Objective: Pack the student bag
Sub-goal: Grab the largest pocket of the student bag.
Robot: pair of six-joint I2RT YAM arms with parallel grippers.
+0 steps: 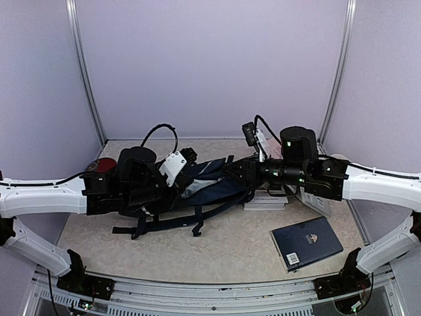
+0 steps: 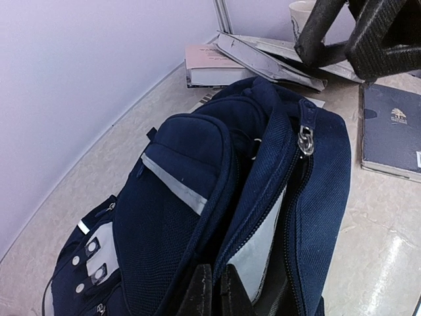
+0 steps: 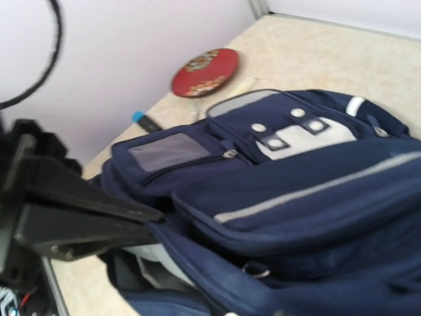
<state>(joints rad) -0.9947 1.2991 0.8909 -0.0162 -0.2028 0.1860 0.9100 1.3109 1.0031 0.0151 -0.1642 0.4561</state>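
Note:
The student bag (image 1: 209,186) lies on its side mid-table, dark navy with a thin white stripe (image 2: 174,185) and grey lining (image 2: 260,253) showing in its unzipped mouth. My left gripper (image 2: 215,289) is shut on the fabric edge of that opening, right by the zipper track. My right gripper (image 1: 238,172) is at the bag's other end. Its black fingers (image 2: 314,29) stand apart with nothing between them in the left wrist view. The right wrist view shows the bag's front pocket and white patches (image 3: 299,135), but not its own fingers.
A flat navy book (image 1: 306,242) lies at the front right. A stack of books (image 2: 209,66), an open binder (image 2: 270,58) and a white cup (image 2: 302,12) sit to the right of the bag. A red round thing (image 3: 205,71) and a blue-tipped pen (image 3: 146,120) lie by the left wall.

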